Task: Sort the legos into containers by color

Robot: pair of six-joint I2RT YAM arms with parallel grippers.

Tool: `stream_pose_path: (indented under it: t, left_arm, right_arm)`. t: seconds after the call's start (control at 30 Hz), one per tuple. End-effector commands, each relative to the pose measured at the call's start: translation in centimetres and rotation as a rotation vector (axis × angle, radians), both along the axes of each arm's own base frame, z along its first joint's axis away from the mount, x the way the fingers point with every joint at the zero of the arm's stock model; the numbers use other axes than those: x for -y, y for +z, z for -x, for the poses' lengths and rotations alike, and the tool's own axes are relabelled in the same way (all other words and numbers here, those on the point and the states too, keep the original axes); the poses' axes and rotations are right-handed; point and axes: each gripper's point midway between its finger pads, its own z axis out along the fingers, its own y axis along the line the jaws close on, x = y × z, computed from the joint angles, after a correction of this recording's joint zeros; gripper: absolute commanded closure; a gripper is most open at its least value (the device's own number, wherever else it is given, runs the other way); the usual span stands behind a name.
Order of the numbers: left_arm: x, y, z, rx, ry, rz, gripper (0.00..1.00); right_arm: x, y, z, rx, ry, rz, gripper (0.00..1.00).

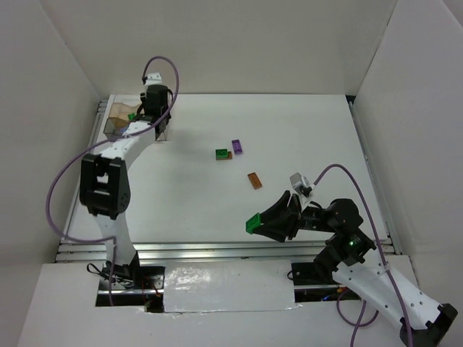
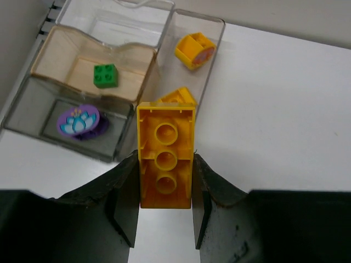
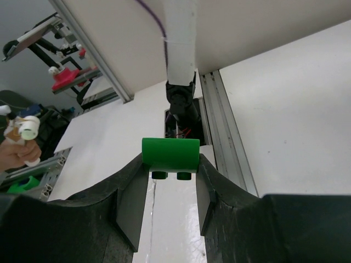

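Glossy, hollow-tubed yellow brick (image 2: 165,156) clamped in left gripper (image 2: 165,175); right gripper (image 3: 171,170) pinches a smooth green brick (image 3: 170,154).

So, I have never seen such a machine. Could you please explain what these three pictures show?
Two robot arms stand at a table's edge. One picture looks down from above; the other two come from a camera on each wrist. The left gripper holds a yellow brick by the clear containers, which hold a green piece, a purple piece and yellow pieces. The right gripper holds a green brick. On the table lie a loose green brick, a purple brick and an orange brick.
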Motion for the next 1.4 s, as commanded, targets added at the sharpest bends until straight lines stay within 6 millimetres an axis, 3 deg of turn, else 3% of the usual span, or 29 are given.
stream_pose_path:
  t: [0.0, 0.03, 0.07, 0.13, 0.17, 0.23, 0.27, 0.4, 0.6, 0.63, 0.67, 0.73, 0.87, 0.9, 0.97, 1.07, 1.1, 1.17, 1.2, 1.23, 1.27, 1.3, 1.33, 1.37]
  left_arm:
    - [-2.7, 3.4, -4.5, 0.093, 0.005, -0.144, 1.00]
    - [-3.1, 3.5, -5.1, 0.099, 0.020, -0.139, 1.00]
    - [-4.1, 1.9, -5.7, 0.078, 0.025, -0.121, 1.00]
    - [-4.6, 1.0, -6.3, 0.078, 0.025, -0.079, 1.00]
    - [-4.4, -0.4, -7.0, 0.055, -0.020, -0.062, 1.00]
    - [-4.3, -1.3, -7.6, 0.027, -0.030, -0.073, 1.00]
    - [-4.1, -2.9, -8.0, -0.001, -0.042, -0.070, 1.00]
    - [-3.7, -6.1, -8.2, -0.050, -0.063, -0.052, 0.97]
    - [-4.0, -8.4, -8.4, -0.078, -0.042, -0.035, 0.74]
    - [-4.3, -8.5, -8.4, -0.078, -0.030, -0.035, 0.61]
    - [-4.2, -8.5, -8.4, -0.075, -0.031, -0.024, 0.55]
    - [-4.8, -7.7, -8.4, -0.053, -0.002, -0.009, 0.35]
    - [-5.6, -6.2, -8.7, -0.020, 0.015, 0.023, 0.21]
    - [-5.7, -6.3, -8.5, -0.033, 0.010, 0.032, 0.02]
    - [-5.5, -6.2, -8.3, -0.035, 0.005, 0.045, 0.01]
    - [-5.2, -3.5, -7.6, -0.004, 0.018, 0.102, 0.00]
    - [-4.9, -0.8, -7.0, 0.035, 0.015, 0.133, 0.01]
    - [-2.6, 2.2, -6.0, 0.066, -0.041, 0.273, 0.00]
    - [-1.5, 5.7, -4.4, 0.105, -0.083, 0.333, 0.00]
    - [-0.2, 7.1, -3.5, 0.116, -0.130, 0.395, 0.00]
    - [2.4, 6.9, -1.7, 0.082, -0.204, 0.530, 0.01]
    - [4.3, 10.8, 0.6, 0.140, -0.289, 0.604, 0.01]
    - [6.4, 9.1, 2.7, 0.096, -0.355, 0.686, 0.03]
    - [9.3, 10.5, 5.0, 0.095, -0.487, 0.734, 0.03]
  right_arm:
    - [0.4, 0.5, 1.2, 0.013, 0.029, -0.030, 1.00]
    - [0.5, 0.3, 1.1, 0.011, 0.023, -0.028, 1.00]
    - [0.6, 0.4, 1.2, 0.020, 0.019, -0.031, 1.00]
    - [0.6, 0.2, 1.2, 0.012, 0.018, -0.019, 1.00]
    - [0.6, 0.1, 1.4, 0.011, 0.028, -0.013, 1.00]
    - [0.6, 0.0, 1.6, 0.006, 0.038, -0.006, 1.00]
    - [0.6, -0.1, 1.7, 0.004, 0.043, -0.005, 1.00]
    - [0.5, 0.1, 1.5, 0.007, 0.035, -0.004, 1.00]
    - [0.1, -0.3, 0.9, -0.017, 0.030, 0.016, 1.00]
    - [0.1, -0.2, 1.1, -0.012, 0.041, 0.012, 1.00]
    - [0.0, -0.4, 1.0, -0.019, 0.043, 0.015, 1.00]
    - [0.0, -0.4, 0.9, -0.022, 0.042, 0.013, 1.00]
    - [-0.2, -0.5, 0.9, -0.029, 0.045, 0.019, 1.00]
    - [-0.2, -0.4, 0.9, -0.028, 0.047, 0.017, 1.00]
    - [-0.2, -0.4, 0.8, -0.026, 0.045, 0.014, 1.00]
    - [-0.2, -0.3, 0.2, -0.033, 0.013, 0.017, 1.00]
    - [-0.3, -0.2, -0.4, -0.042, -0.023, 0.016, 1.00]
    - [-0.5, -0.1, -1.4, -0.059, -0.059, 0.021, 1.00]
    - [-0.6, 0.2, -1.6, -0.059, -0.069, 0.014, 1.00]
    - [-0.7, 0.7, -2.0, -0.057, -0.080, 0.002, 1.00]
    - [-0.8, 1.1, -2.5, -0.079, -0.098, -0.007, 1.00]
    - [-0.8, 1.5, -2.9, -0.089, -0.118, -0.019, 1.00]
    - [-0.7, 1.9, -3.9, -0.105, -0.169, -0.036, 1.00]
    - [-0.7, 2.4, -4.3, -0.134, -0.195, -0.050, 1.00]
